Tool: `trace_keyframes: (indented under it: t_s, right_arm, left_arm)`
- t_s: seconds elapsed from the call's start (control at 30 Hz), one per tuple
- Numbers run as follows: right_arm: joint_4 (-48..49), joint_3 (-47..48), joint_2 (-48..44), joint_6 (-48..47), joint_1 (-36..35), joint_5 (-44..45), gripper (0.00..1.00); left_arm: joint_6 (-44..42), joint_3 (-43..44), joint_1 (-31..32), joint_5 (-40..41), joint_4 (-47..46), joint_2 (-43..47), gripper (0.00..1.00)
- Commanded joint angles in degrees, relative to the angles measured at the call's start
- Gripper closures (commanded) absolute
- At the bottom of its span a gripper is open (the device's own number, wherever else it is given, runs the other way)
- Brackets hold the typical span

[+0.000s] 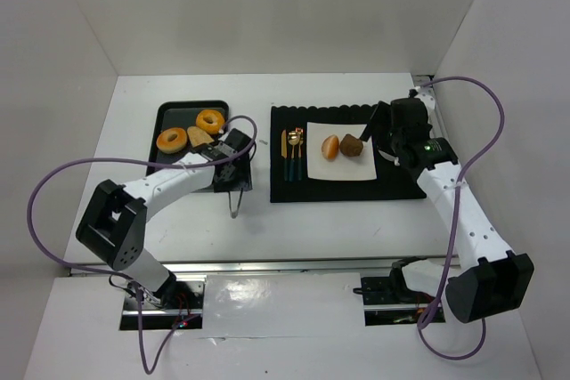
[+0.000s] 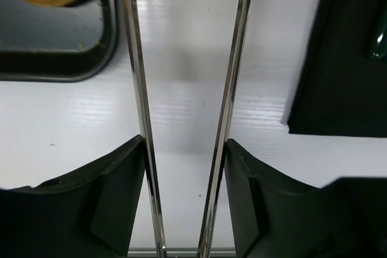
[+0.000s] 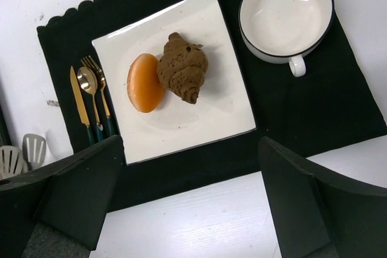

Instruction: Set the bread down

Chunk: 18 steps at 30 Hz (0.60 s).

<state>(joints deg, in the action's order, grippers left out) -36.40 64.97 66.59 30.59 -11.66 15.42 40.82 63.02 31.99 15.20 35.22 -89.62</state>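
The left tool [image 2: 184, 149] is clenching metal tongs [image 2: 138, 89], whose arms are standing apart over the white surface [image 2: 181, 58] beside the black tray [image 1: 171, 113]. The right tool [image 3: 190, 149] is hanging spread wide and empty above the white plate [image 3: 211, 125], where a brown croissant [image 3: 181, 67] is touching an orange bun [image 3: 145, 83]. Ring-shaped breads [image 1: 210, 120] are lying on the tray.

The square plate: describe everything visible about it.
The square plate is white and glossy, ceramic by the look of it, with a thin dark rim and no visible damage. It lies flat near the middle of the black placemat. On it sit a smooth orange bun and a brown croissant, touching each other. Close beside one edge lies cutlery. A white mug stands apart from a corner.
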Motion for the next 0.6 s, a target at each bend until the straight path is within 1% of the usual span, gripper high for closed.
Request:
trace_keyframes:
  t_s: [0.0,0.03,0.07,0.13,0.17,0.2,0.23,0.4,0.43,0.57]
  right_arm:
    - [2.9,-0.4,0.3,0.4,0.3,-0.8,0.00]
    - [2.9,-0.4,0.3,0.4,0.3,-0.8,0.00]
    - [2.9,-0.4,0.3,0.4,0.3,-0.8,0.00]
    - [2.9,-0.4,0.3,0.4,0.3,-0.8,0.00]
    - [2.9,-0.4,0.3,0.4,0.3,-0.8,0.00]
    - [2.9,-0.4,0.3,0.4,0.3,-0.8,0.00]
    - [2.9,-0.4,0.3,0.4,0.3,-1.4,0.00]
    - [1.4,1.5,2.5,0.4,0.3,-2.2,0.00]
    - [1.4,2.1,3.8,0.4,0.3,-3.8,0.00]
    - [0.2,2.1,6.4,0.4,0.3,-3.8,0.00]
  left_arm:
    - [4.5,-0.8,2.3,-1.1,-6.4,1.8,0.35]
    - [5.2,-0.3,2.3,-1.1,-4.8,1.0,0.31]
    - [5.2,0.5,2.9,-0.6,-3.7,0.1,0.20]
    - [5.8,3.5,2.9,0.3,0.2,-2.0,0.10]
    - [5.8,4.5,2.9,0.9,1.2,-2.0,0.03]
    - [4.8,5.6,2.9,0.9,1.9,-2.0,0.03]
    - [4.2,8.1,2.9,1.6,3.6,-2.0,0.00]
    - [-1.1,16.4,2.9,2.2,6.3,1.1,0.00]
    - [-1.1,19.1,2.3,2.2,7.1,2.1,0.00]
    - [-5.0,24.8,0.1,1.6,7.1,4.1,0.00]
